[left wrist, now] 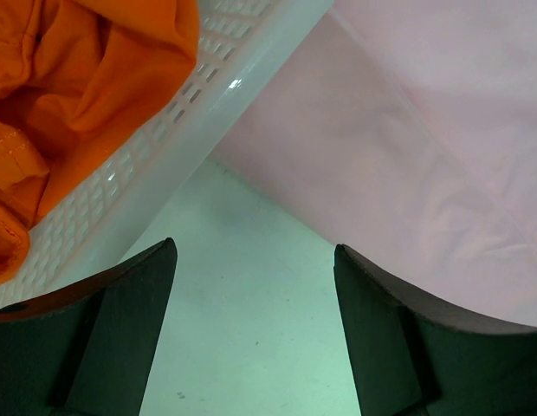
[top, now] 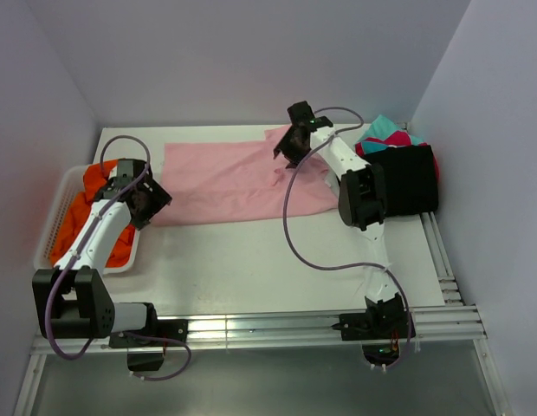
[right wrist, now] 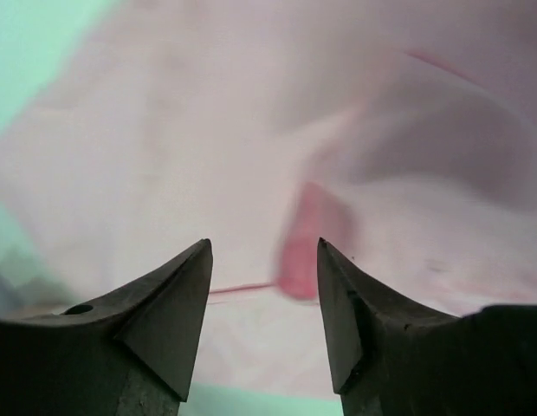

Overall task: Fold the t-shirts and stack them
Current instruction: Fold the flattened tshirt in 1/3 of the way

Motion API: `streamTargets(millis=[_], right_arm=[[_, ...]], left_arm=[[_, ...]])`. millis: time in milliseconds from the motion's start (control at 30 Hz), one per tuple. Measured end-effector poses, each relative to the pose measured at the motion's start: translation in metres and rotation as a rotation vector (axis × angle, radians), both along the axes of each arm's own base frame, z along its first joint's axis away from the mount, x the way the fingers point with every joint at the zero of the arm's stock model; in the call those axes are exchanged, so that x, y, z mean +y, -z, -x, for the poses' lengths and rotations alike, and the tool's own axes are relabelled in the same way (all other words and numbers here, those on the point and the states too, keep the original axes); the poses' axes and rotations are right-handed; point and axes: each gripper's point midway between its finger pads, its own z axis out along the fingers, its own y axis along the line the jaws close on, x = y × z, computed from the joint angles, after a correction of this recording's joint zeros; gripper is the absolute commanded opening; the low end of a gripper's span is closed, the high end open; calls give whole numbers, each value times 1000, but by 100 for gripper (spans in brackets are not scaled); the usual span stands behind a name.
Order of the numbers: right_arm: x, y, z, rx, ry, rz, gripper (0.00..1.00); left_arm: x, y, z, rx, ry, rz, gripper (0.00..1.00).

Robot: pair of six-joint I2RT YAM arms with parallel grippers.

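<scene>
Closest, my right tool (right wrist: 264,247) hangs released, jaws apart, just above the pink t-shirt (top: 225,182) spread across the worktop (top: 251,260). My left tool (left wrist: 255,247) gapes empty beside the basket (left wrist: 225,87) holding the orange t-shirt (left wrist: 87,78). The black t-shirt (top: 411,178) lies far right.

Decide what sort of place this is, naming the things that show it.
Probably a robotics lab test cell, not a home: bare walls box in a white table, two robot arms are bolted to a metal rail at its edge, and a pink t-shirt lies spread for folding.
</scene>
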Motion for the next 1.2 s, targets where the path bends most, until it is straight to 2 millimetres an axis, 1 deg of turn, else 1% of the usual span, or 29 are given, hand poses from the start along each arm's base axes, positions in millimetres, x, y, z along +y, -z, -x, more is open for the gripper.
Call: streamTargets(millis=[133, 200, 267, 300, 367, 500, 567, 600, 633, 667, 733, 800, 833, 900, 933, 1000, 1033, 1100, 1200], right_arm=[[30, -40, -32, -144, -27, -161, 63], [37, -52, -40, -191, -43, -201, 63], [35, -56, -37, -209, -53, -192, 63], [30, -56, -30, -206, -55, -172, 62], [12, -59, -7, -199, -52, -107, 62], [-37, -81, 62, -181, -27, 22, 61], [-61, -98, 91, -211, -1, 65, 62], [-73, -103, 108, -219, 11, 86, 64], [-83, -103, 123, -218, 22, 104, 64], [-93, -101, 139, -218, 32, 121, 64], [-107, -87, 168, -187, 43, 150, 64], [-116, -60, 193, -130, 38, 172, 64], [-119, -46, 202, -97, 34, 182, 64], [-123, -15, 220, -15, 23, 204, 64], [-125, -3, 226, 19, 19, 212, 64], [-126, 15, 229, 68, 12, 224, 64], [-125, 20, 228, 75, 10, 227, 64], [-125, 31, 222, 85, 8, 232, 64], [-124, 39, 209, 93, 5, 239, 64]], left_arm=[[0, -5, -5, -9, 16, -10, 80], [1, -7, -7, -12, 19, -12, 80], [0, -8, -11, -13, 23, -14, 80], [0, -8, -12, -13, 25, -15, 80], [0, -7, -13, -12, 30, -14, 80], [-1, -4, -14, -15, 32, -9, 81], [-2, 5, -9, 0, 35, -3, 82], [-3, 10, -5, 13, 34, 1, 82], [-4, 16, 0, 28, 35, 8, 83], [-7, 23, 6, 45, 35, 21, 83], [-12, 32, 16, 64, 40, 33, 84], [-16, 39, 23, 77, 35, 50, 85], [-17, 41, 25, 81, 27, 57, 85], [-18, 44, 23, 80, 9, 64, 84], [-18, 45, 21, 79, -4, 67, 84], [-18, 50, 18, 91, -26, 67, 84], [-16, 53, 16, 102, -37, 59, 84], [-14, 54, 7, 102, -59, 46, 84], [-11, 54, -8, 91, -93, 35, 84]])
